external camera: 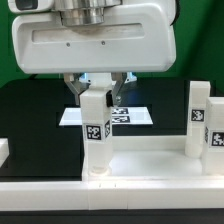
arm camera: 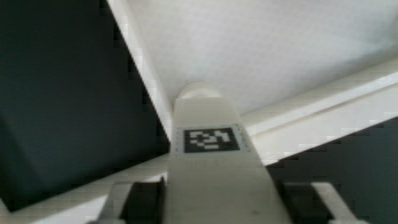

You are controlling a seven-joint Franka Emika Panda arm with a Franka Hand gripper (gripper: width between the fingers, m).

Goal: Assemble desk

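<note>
The white desk slab point(external camera: 150, 165) lies across the front of the black table, rim up. My gripper point(external camera: 96, 92) is shut on a square white leg point(external camera: 96, 130) with a black-and-white tag, holding it upright with its lower end at the slab's surface near the exterior view's left. A second tagged leg point(external camera: 199, 120) stands upright on the slab at the right. In the wrist view the held leg point(arm camera: 212, 150) runs out between my dark fingers point(arm camera: 148, 205) toward the slab point(arm camera: 267, 50).
The marker board point(external camera: 125, 114) lies flat on the table behind the held leg. Another white tagged part point(external camera: 214, 135) shows at the right edge. A small white piece point(external camera: 4, 152) sits at the left edge. A green wall is behind.
</note>
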